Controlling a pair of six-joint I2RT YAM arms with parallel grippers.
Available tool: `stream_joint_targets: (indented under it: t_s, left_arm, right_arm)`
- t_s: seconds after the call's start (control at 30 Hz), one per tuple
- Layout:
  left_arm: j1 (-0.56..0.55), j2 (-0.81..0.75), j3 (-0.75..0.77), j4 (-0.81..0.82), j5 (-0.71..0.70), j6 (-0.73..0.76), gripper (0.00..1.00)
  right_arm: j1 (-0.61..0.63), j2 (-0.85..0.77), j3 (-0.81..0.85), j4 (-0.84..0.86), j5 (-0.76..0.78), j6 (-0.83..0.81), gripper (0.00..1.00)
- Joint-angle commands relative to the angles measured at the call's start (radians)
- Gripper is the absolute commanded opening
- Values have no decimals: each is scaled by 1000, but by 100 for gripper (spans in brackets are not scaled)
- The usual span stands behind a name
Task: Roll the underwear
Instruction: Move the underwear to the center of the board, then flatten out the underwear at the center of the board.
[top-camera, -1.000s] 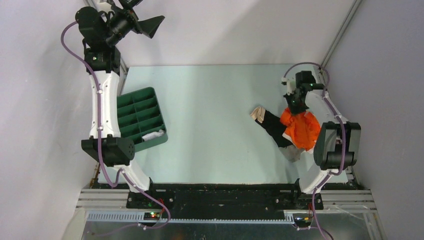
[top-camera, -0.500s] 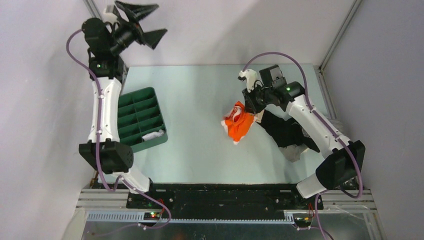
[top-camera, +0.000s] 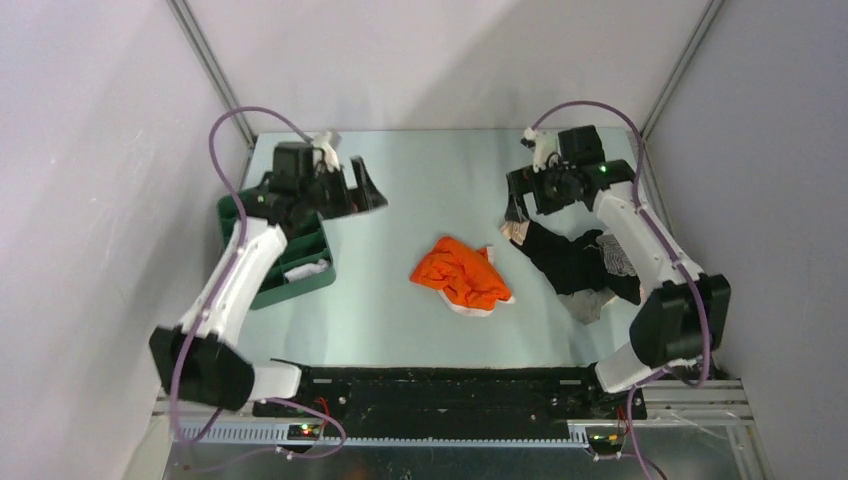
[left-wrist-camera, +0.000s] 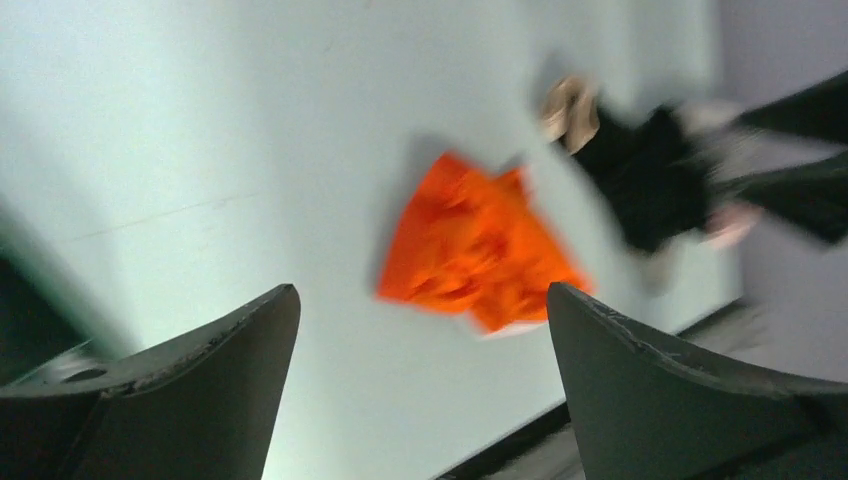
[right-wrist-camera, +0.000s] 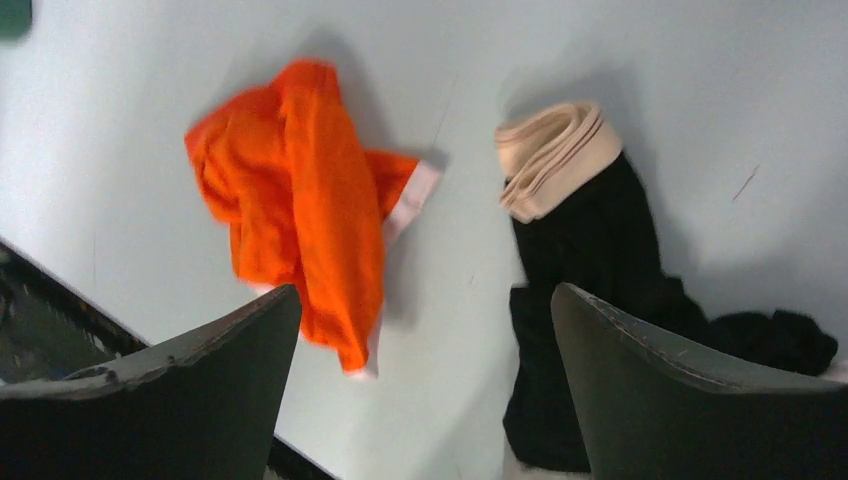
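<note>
A crumpled pair of bright orange fabric underwear with a white waistband (top-camera: 462, 273) lies loose on the pale green desk (top-camera: 430, 170), touched by neither arm. The left gripper (top-camera: 352, 195) hovers above the desk to the far left of the underwear, its jaws spread wide and empty. The right gripper (top-camera: 518, 200) hangs to the far right of the underwear, equally wide and holding nothing.

Just right of the underwear sits a heap of black garments (top-camera: 575, 265) with a folded beige band (top-camera: 516, 230) at its far end, close to the underwear but apart from it. Well to the left of the underwear stands a dark green compartmented plastic tray (top-camera: 290, 292) with a small white item (top-camera: 305, 270) in one near cell.

By the look of it, the garment is set out alone for working and rolling has not begun. The next move likely calls for both grippers to descend on opposite edges, pull the bunched cloth flat, then turn one end over to start the roll.
</note>
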Motion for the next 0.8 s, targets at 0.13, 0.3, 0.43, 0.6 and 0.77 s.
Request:
stream_joint_targets:
  t_s: [0.13, 0.3, 0.43, 0.6, 0.77]
  left_arm:
    - [-125, -65, -28, -270, -496, 730, 99]
    - [-163, -47, -140, 28, -399, 718, 99]
    - [-278, -86, -303, 242, -530, 720, 98]
    - [-358, -106, -366, 198, -471, 745, 98]
    - [-358, -44, -449, 238, -256, 831, 92]
  right_arm:
    - [22, -323, -385, 171, -24, -278, 100]
    - [6, -265, -414, -75, -217, -816, 62]
    - [-16, -287, -549, -27, -235, -1036, 53]
    - [85, -260, -620, 59, -215, -1113, 54]
    - [222, -175, -656, 147, -173, -1125, 62]
